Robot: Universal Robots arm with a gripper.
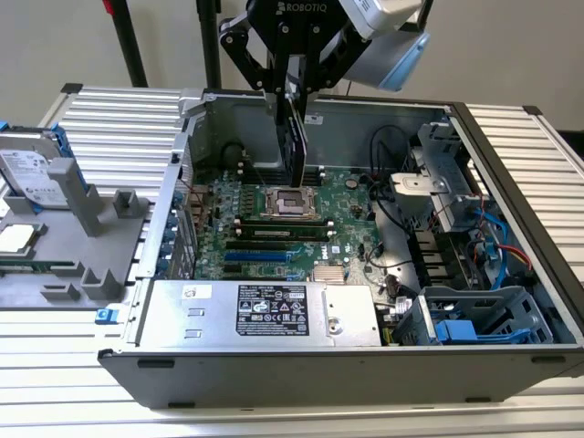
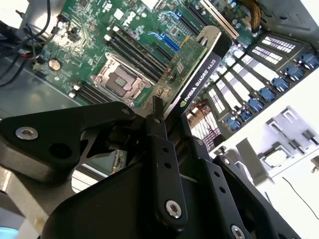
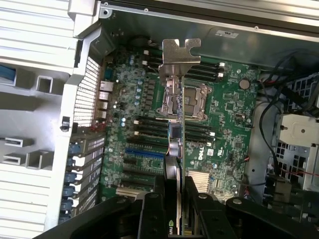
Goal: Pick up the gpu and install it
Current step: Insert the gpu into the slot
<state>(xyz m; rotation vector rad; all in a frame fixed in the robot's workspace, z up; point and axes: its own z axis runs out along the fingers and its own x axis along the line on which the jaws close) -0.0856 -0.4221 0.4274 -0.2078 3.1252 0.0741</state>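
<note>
My gripper [image 1: 292, 99] hangs over the open computer case and is shut on the gpu [image 1: 297, 151], a green card with a black shroud, held on edge. In the second wrist view the gpu [image 2: 197, 74] juts out past the black fingers [image 2: 158, 144]. The first wrist view looks along the gpu's [image 3: 175, 149] thin edge to its silver bracket [image 3: 179, 52], with my gripper [image 3: 175, 201] clamped on both faces. The card floats above the large green motherboard [image 1: 356, 205], roughly over the CPU socket [image 1: 290, 203], touching nothing. Blue and black expansion slots [image 1: 260, 257] lie nearer the case front.
The case's rear wall [image 1: 365, 114], a power supply [image 1: 274, 310] in front and a drive cage [image 1: 474, 319] at the exterior view's right ring the board. Black cables [image 1: 392, 151] hang near the cage. A hard drive [image 1: 32, 173] and a grey fixture [image 1: 91, 219] sit at the exterior view's left.
</note>
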